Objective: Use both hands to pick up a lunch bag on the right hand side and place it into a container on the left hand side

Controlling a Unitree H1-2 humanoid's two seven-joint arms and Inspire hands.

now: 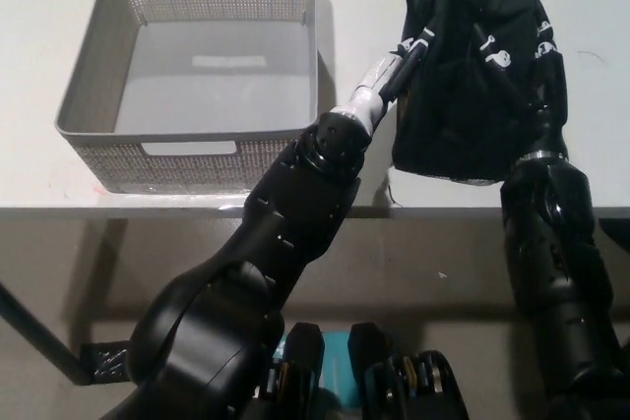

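The black lunch bag (pixel 463 95) stands at the right on the white table (pixel 30 66). My left hand (pixel 394 61) presses on its left side, just past the white wrist. My black right hand (pixel 541 66) is clamped on its right side, with fingers over the front. The bag is squeezed between both hands. Whether its bottom is off the table I cannot tell. The grey mesh basket (pixel 187 150) sits at the left, empty, its right wall a short gap from the bag.
The table's front edge (pixel 148 210) runs across just below the basket and the bag. Beneath it lies bare floor. My left forearm (pixel 295 223) reaches up over that edge between the basket and the bag.
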